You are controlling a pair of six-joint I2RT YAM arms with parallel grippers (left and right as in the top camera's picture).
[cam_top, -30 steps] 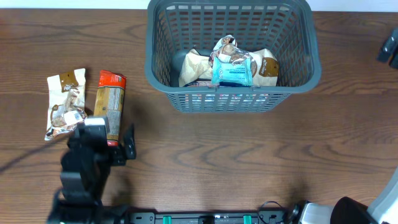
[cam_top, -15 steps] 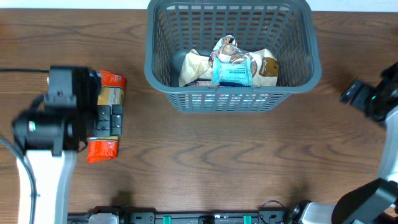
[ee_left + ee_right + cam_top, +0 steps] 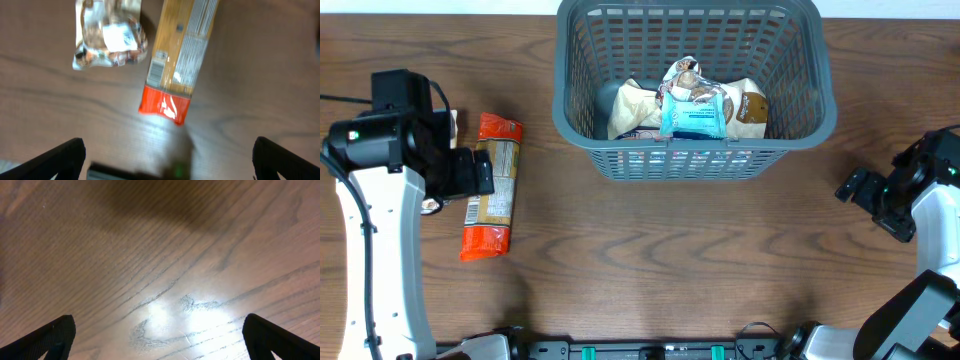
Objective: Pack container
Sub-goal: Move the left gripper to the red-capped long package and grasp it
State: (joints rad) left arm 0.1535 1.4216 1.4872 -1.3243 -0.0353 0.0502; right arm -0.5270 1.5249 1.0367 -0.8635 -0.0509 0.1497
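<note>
The container [image 3: 690, 160], a dark grey slotted basket, stands on the brown wooden surface [image 3: 720, 260] at the upper centre of the overhead frame. Inside it lie a cream bag [image 3: 632, 105] and a teal packet [image 3: 695, 118] on top, with at least 1 more wrapper partly hidden among them.

The left gripper [image 3: 472, 172] hangs at the left of the overhead frame, well apart from the container, above 2 packets that lie outside it. Its jaws stand wide open and hold nothing; in the left wrist view the 2 dark tips sit in the lower corners with bare wood between them. A long orange-ended packet [image 3: 490, 185] lies lengthwise just beside the arm, running from the upper middle of the wrist view towards its centre. A clear packet [image 3: 107, 32] lies just beside it in the upper left of that view; in the overhead frame the arm covers most of it.

The right gripper [image 3: 865, 190] hangs at the right edge of the overhead frame, below and to the right of the container and apart from it. Its jaws are also spread wide and empty; the right wrist view shows only glossy wood between the tips.
</note>
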